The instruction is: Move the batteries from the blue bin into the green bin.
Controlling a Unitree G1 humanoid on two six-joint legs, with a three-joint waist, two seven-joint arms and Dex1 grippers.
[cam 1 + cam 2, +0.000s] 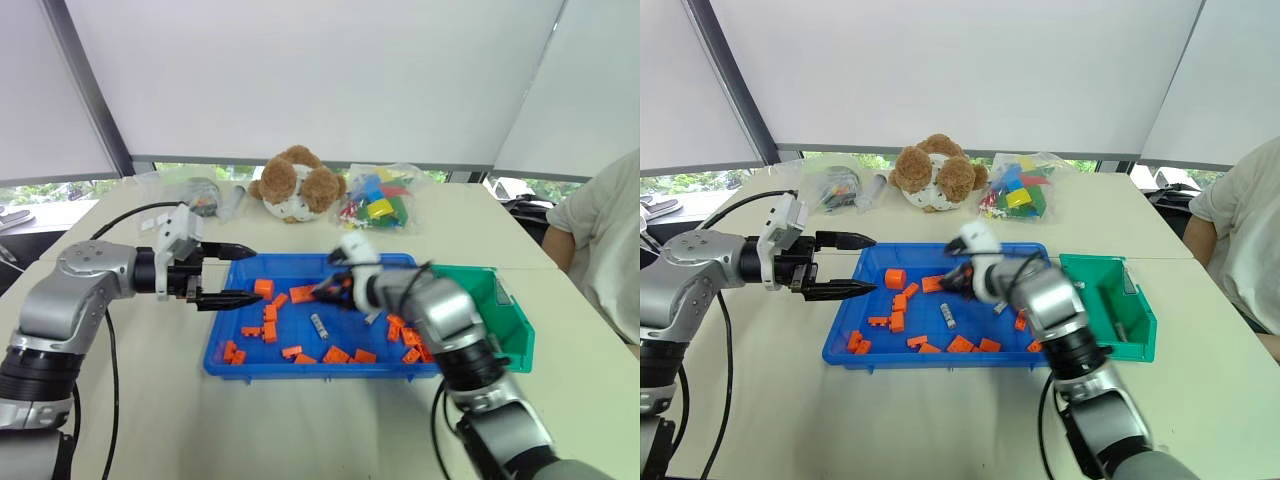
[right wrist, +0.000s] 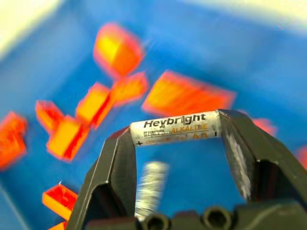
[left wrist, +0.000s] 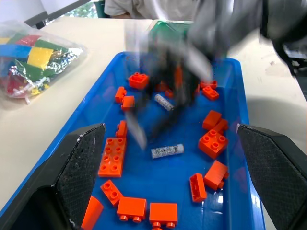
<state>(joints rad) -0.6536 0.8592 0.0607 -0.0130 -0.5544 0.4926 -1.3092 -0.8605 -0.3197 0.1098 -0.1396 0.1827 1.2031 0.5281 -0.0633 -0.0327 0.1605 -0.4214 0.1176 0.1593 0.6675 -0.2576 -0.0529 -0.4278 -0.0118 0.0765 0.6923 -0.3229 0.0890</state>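
One battery [image 2: 175,129] clamped endwise in the blurred right pincer [image 2: 175,143] above the blue bin [image 1: 225,340]; two batteries lie inside; left pincer [image 1: 235,273] gapes wide

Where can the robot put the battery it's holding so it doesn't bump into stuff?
The green bin looks mostly bare inside; its floor is partly hidden. The right gripper holds a battery over the blue bin, crowded with orange bricks. The table in front of the bins is bare.
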